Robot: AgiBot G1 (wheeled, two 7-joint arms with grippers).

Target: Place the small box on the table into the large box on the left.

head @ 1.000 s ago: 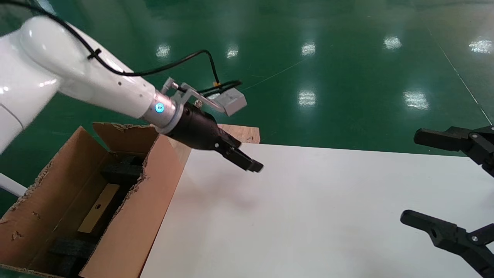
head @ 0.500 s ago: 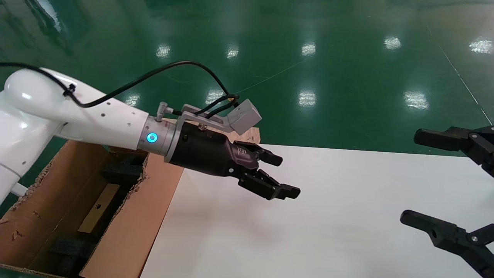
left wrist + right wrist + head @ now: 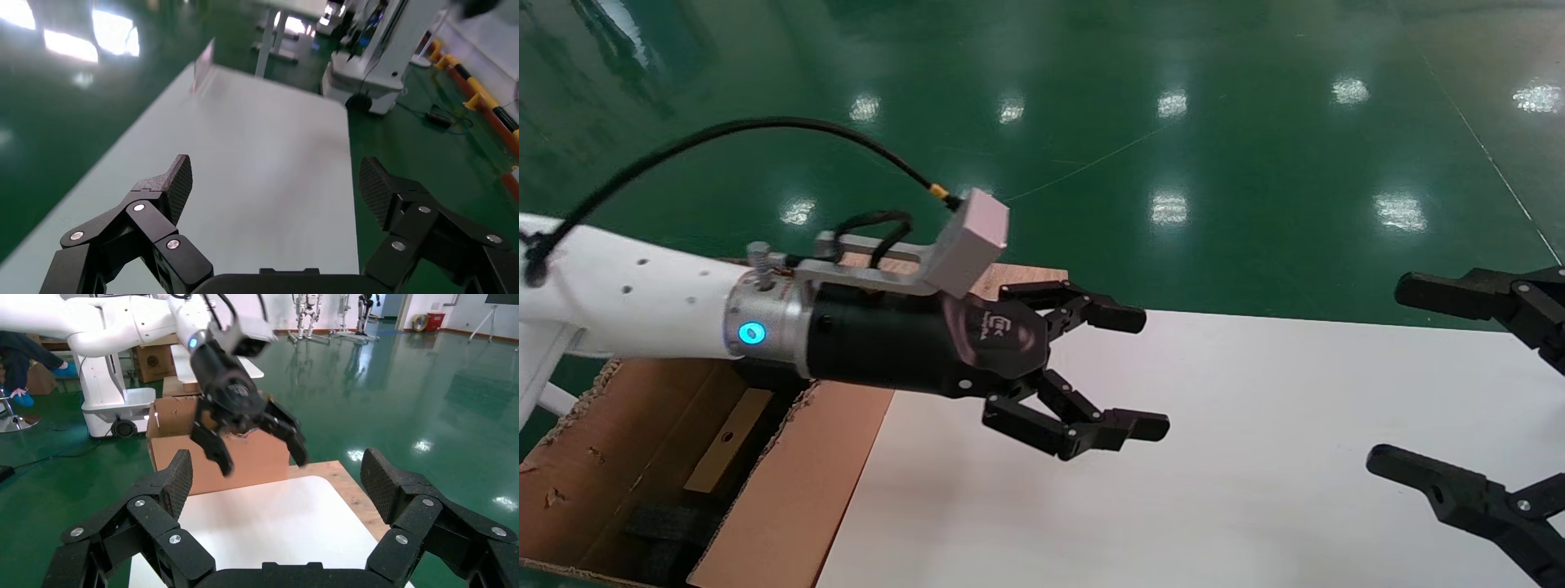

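Your small box [image 3: 727, 439] lies down inside the large box [image 3: 789, 490], a flat tan cardboard face turned up with one round punched hole showing near its middle; it sits on the carton's floor between black foam pieces [image 3: 670, 523], just clear of the left arm. The large box is the brown corrugated carton at the table's left edge, its flap rims torn and ragged. Just to its right you have the white table [image 3: 1254, 457], with a strip of bare plywood board [image 3: 1026, 278] showing at the far corner. Your left gripper [image 3: 1140, 371] hangs above the table's left part, beside the carton, fingers spread wide with nothing between them. Your right gripper [image 3: 1397, 380] waits at the table's right edge, its fingers also spread apart and empty.
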